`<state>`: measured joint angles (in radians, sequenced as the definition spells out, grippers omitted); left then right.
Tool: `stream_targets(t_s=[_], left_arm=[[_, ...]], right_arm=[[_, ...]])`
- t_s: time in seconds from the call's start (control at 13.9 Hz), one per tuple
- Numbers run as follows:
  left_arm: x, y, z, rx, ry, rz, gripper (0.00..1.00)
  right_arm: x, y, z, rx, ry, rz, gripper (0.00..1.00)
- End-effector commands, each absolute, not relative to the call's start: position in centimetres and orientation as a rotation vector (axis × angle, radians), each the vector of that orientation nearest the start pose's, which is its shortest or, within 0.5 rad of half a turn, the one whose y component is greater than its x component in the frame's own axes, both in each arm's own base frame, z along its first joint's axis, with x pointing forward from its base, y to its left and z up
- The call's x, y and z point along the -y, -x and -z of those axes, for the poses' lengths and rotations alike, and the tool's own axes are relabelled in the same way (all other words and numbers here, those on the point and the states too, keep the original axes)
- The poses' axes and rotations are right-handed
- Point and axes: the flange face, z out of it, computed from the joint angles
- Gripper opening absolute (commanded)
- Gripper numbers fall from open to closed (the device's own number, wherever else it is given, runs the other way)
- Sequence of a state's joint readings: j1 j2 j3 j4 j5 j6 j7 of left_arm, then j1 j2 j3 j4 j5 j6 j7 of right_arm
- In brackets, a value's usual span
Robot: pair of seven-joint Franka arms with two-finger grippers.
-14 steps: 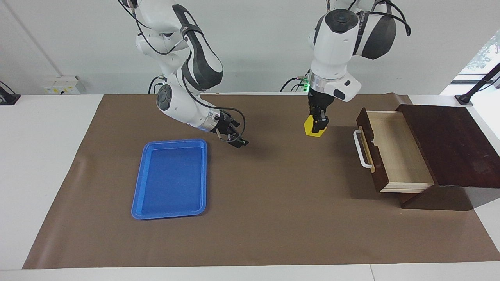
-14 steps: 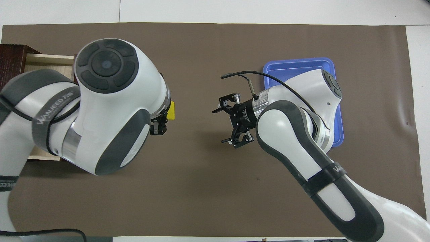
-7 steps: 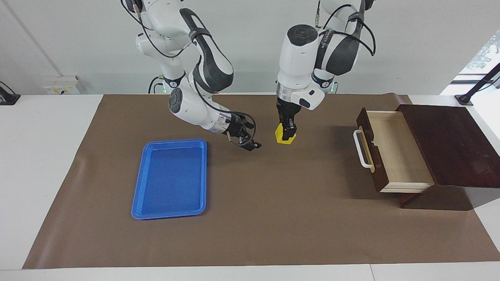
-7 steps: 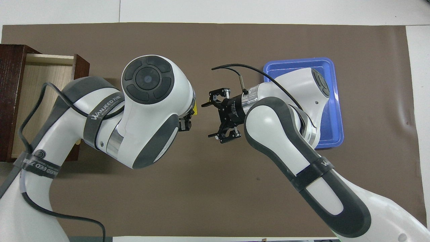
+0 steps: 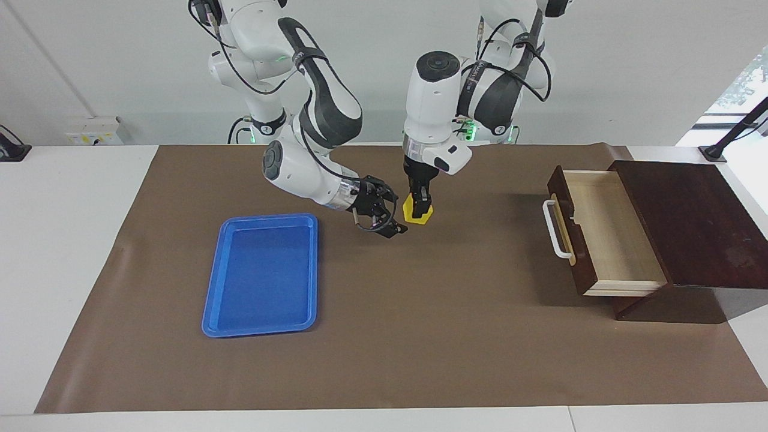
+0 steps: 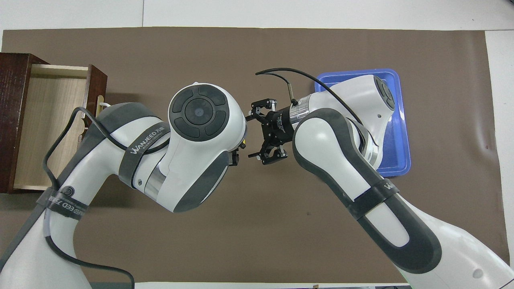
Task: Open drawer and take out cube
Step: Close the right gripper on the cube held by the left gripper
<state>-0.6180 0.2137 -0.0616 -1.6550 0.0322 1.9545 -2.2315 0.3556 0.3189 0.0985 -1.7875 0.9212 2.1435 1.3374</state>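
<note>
Cube [image 5: 417, 211]: we see it pinched in the left end effector [image 5: 419, 207], in the air over the middle of the desk [image 5: 420, 336]. Our right end effector [image 5: 384, 217], spread wide, hangs just beside it toward the blue tray [image 5: 262, 274], the nearer receiver.

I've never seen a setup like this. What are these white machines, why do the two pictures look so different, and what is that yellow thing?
They are two robot arms bolted at one end of a table. One picture looks at them from across the table; the other looks down from above their own end, so the sides swap. On the brown mat lie a blue tray and a dark wooden box with its drawer pulled open. The left gripper is shut on a small yellow cube, held up over the mat. The right gripper hangs open close beside it, holding nothing.
</note>
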Motion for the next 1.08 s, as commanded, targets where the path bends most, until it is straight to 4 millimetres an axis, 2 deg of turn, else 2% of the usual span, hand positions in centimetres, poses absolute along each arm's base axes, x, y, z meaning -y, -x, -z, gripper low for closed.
stream_targets(t_s=[0.0, 0.36, 0.57, 1.0], left_arm=[[39.7, -48.1, -49.5, 2.257, 2.320, 0.029, 0.00], [39.8, -48.0, -49.5, 2.260, 2.317, 0.028, 0.00], [39.6, -48.1, -49.4, 2.262, 2.314, 0.026, 0.00], [39.6, -48.2, -49.4, 2.263, 2.313, 0.029, 0.00]], right_arm=[[-32.3, -57.3, -39.7, -1.617, 1.880, -0.825, 1.00], [-32.3, -57.3, -39.7, -1.611, 1.890, -0.828, 1.00], [-33.4, -56.7, -39.8, -1.595, 1.907, -0.832, 1.00], [-33.1, -56.9, -39.8, -1.595, 1.904, -0.827, 1.00]])
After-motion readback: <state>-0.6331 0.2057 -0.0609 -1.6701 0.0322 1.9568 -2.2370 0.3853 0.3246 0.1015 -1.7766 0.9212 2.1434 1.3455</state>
